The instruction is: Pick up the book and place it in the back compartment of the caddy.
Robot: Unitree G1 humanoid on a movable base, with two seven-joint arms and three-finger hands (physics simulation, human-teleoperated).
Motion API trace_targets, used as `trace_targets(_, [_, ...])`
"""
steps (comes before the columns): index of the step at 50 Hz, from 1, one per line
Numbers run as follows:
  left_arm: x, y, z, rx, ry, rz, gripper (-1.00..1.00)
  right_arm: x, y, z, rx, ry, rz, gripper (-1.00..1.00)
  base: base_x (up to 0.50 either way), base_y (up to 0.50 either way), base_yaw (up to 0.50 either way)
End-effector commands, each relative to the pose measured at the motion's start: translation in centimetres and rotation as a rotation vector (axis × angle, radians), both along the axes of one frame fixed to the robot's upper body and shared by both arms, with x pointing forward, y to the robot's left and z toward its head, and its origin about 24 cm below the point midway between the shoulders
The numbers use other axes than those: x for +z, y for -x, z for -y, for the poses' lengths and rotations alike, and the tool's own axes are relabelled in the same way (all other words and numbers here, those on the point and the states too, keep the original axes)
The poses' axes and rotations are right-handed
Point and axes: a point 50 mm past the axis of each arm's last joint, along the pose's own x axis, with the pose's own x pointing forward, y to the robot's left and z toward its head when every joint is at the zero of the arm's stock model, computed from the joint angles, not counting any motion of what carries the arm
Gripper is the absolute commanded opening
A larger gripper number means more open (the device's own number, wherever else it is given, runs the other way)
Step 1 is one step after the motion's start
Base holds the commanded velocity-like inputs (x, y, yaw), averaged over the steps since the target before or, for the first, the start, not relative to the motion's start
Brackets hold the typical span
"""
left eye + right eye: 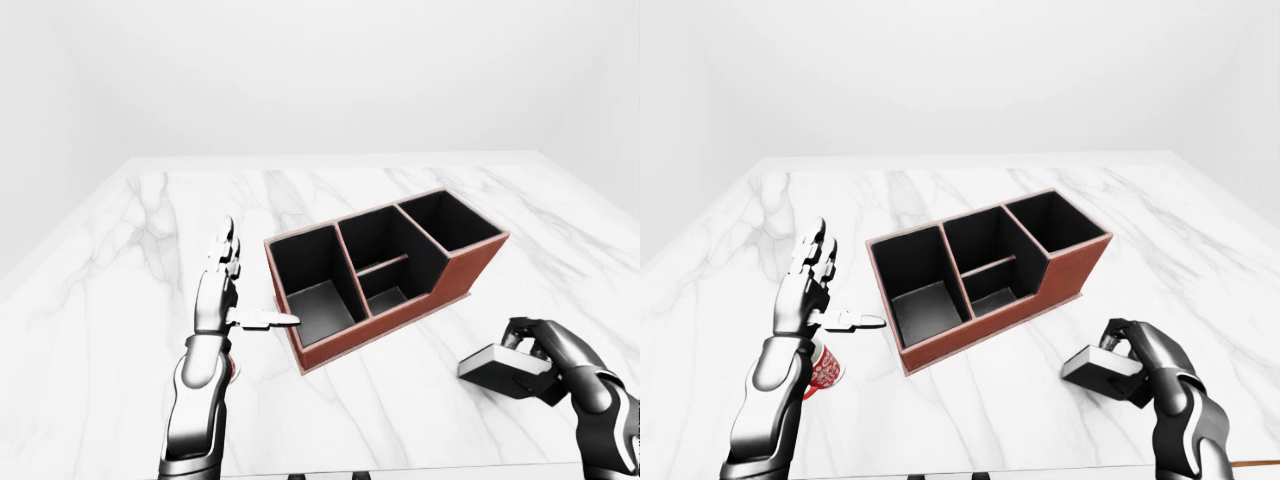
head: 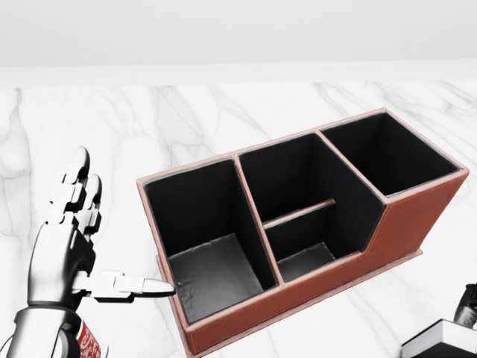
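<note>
White marble with grey veins covers the table (image 1: 120, 290), which ends at plain pale walls toward 12 o'clock in both eye views. Near the middle of the slab stands the caddy (image 1: 455, 275), a reddish-brown box with black lining, set at a slant so that its long axis runs from about 8 o'clock to 2 o'clock. Four pockets show in the head view: a large one at the 8 o'clock end, a middle section split by a low divider into two, and a raised one at the 2 o'clock end. All look empty.

At 9 o'clock of the caddy, the left hand (image 1: 218, 300) stands upright with two fingers straight and pointing toward 12 o'clock, while the thumb juts sideways toward 3 o'clock, its tip at the caddy's near corner; whether it touches the rim I cannot tell. It grips nothing. Just below that wrist, a red-and-white patterned cup (image 1: 823, 372) peeks out from behind the forearm.

Well apart from the caddy, at about 5 o'clock of it, the right hand (image 1: 1137, 360) curls its dark fingers round the book (image 1: 1098, 366), a dark-covered volume with pale page edges, tilted in the grasp. Whether it is clear of the marble I cannot tell.
</note>
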Motion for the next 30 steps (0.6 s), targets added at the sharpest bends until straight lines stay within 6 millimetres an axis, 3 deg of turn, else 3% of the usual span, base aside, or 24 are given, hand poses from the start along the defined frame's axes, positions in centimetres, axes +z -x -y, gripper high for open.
trace_targets(1, [0.0, 0.0, 0.0, 0.002, 0.0, 0.001, 1.0, 0.5, -0.2, -0.1, -0.005, -0.006, 0.027, -1.0, 0.0, 0.0, 0.0])
trace_targets(15, [-0.3, -0.1, -0.1, 0.005, 0.005, -0.013, 1.0, 1.6, -0.5, -0.7, 0.001, -0.014, 0.063, -1.0, 0.0, 0.0, 0.0])
trace_targets(30, [-0.3, -0.1, 0.0, 0.003, 0.007, -0.012, 1.0, 5.0, -1.4, -2.7, 0.082, -0.001, 0.136, -1.0, 0.0, 0.0, 0.0])
